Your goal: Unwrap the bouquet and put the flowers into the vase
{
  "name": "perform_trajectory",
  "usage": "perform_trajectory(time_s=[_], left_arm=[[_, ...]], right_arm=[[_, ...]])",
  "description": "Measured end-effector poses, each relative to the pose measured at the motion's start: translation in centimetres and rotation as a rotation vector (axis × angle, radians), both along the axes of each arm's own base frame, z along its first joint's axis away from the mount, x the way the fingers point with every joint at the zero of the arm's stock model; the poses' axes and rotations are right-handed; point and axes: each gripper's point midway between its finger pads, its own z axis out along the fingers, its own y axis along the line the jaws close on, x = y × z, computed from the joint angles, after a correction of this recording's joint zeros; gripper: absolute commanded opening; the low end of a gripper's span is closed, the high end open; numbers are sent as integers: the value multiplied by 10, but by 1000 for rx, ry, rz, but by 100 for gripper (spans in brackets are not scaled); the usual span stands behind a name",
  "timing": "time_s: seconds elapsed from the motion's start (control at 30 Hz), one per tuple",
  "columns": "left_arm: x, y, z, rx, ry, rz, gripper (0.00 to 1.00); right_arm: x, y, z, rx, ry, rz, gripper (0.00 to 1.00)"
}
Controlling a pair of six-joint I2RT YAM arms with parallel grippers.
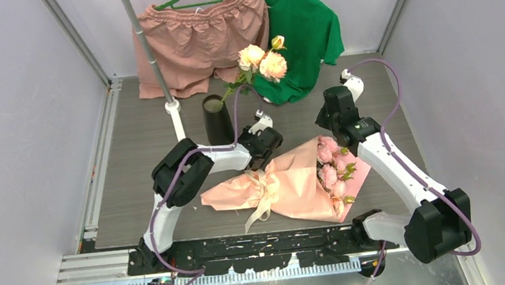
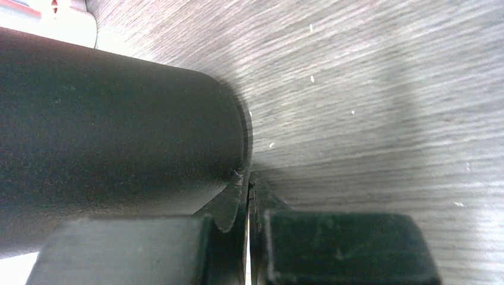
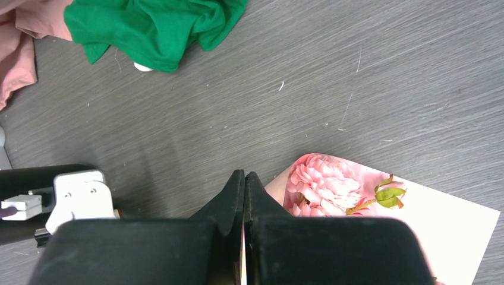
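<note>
The bouquet (image 1: 289,184) lies on the table in its salmon-pink paper, tied with a cream ribbon bow (image 1: 262,183). Its flowers (image 1: 333,170) stick out at the right end, and a pink rose (image 3: 324,184) and a bud show in the right wrist view. The black vase (image 1: 218,121) stands behind it and fills the left of the left wrist view as a dark cylinder (image 2: 119,148). My left gripper (image 1: 259,154) is shut and empty, its tips (image 2: 248,184) beside the vase's base. My right gripper (image 1: 324,127) is shut and empty, hovering just behind the rose heads (image 3: 244,178).
Peach-cream roses (image 1: 263,61) stand in the vase. Pink shorts (image 1: 194,40) and a green shirt (image 1: 302,29) hang at the back beside a grey pole (image 1: 150,51) on a white base. Walls close in on both sides.
</note>
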Motion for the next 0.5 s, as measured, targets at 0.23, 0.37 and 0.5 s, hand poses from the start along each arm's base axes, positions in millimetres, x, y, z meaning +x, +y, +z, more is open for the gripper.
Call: perform_trajectory(time_s=[0.23,0.37,0.5], left_arm=[[18,11,0,-16,-15,38,0],[28,21,0,-27,-19,67,0],[40,27,0,-44,-19,88,0]], right_arm=[[-1,0,-5,-2,10,1,1],[-1,0,-7,-2,16,3,1],[-1,1,-7,0,14,5,1]])
